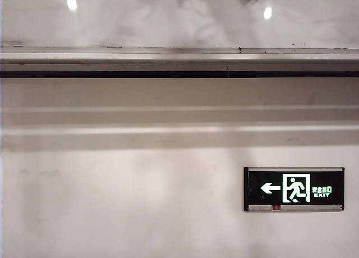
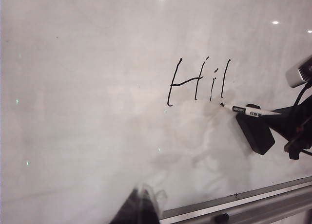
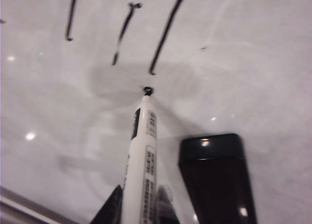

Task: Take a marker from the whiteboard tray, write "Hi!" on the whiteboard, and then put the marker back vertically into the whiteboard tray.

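Light: dim, warm, from overhead lamps
Glare: round spots on whiteboard
Shadows: soft, grey under marker
Focus: wrist views slightly blurred

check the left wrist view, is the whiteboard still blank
No, the whiteboard carries black strokes reading "Hi" plus a bar, with the marker tip just below it.

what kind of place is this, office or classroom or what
Probably a classroom or meeting room in a public building. A large glossy white whiteboard with "Hi" handwritten on it hangs above a long silvery-grey metal tray, and a black-and-green illuminated exit sign sits on the wall below.
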Available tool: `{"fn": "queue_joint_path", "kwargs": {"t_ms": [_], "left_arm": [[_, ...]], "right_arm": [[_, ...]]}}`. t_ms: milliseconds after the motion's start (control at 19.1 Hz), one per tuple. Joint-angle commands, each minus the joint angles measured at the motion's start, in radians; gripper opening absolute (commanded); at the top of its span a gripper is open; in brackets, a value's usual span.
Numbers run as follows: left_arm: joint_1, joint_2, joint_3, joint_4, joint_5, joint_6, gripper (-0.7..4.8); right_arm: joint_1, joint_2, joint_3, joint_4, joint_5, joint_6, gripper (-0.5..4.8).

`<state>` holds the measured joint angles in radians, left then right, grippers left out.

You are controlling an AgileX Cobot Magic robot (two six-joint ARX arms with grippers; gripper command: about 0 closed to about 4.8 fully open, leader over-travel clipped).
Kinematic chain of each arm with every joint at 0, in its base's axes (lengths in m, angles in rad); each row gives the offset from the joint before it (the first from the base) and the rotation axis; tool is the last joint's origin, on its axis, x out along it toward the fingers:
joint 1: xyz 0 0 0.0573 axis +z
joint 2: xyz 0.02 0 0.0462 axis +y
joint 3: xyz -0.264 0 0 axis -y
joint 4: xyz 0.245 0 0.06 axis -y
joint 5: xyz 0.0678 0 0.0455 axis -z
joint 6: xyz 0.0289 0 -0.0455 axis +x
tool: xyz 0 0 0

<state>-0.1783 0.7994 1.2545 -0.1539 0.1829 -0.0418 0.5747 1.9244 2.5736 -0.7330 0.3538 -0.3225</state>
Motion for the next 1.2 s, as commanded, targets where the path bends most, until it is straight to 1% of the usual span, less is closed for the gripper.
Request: {"fn": "queue_joint_path", "kwargs": {"t_ms": [52, 209, 314, 732, 994, 1203], "left_arm": [[0.0, -0.002, 0.003, 0.012, 0.005, 0.0, -0.06], [0.0, -0.002, 0.004, 0.012, 0.005, 0.0, -0.06], [0.0, -0.002, 0.004, 0.011, 0.005, 0.0, -0.06], [0.0, -0.002, 0.004, 0.012, 0.024, 0.001, -0.06], [0.0, 0.0, 0.004, 0.012, 0.115, 0.001, -0.06], [0.0, 0.005, 0.004, 0.009, 0.197, -0.001, -0.06]], "right_arm": [[0.001, -0.003, 0.005, 0.024, -0.012, 0.005, -0.02], [0.001, -0.004, 0.006, 0.04, -0.012, 0.005, -0.02], [0.001, -0.014, 0.007, 0.024, -0.012, 0.005, -0.02], [0.001, -0.138, 0.007, -0.138, -0.012, 0.021, -0.02], [-0.001, -0.188, 0.007, -0.251, -0.013, 0.048, -0.02], [-0.027, -0.183, 0.003, -0.341, -0.021, 0.122, -0.02]]}}
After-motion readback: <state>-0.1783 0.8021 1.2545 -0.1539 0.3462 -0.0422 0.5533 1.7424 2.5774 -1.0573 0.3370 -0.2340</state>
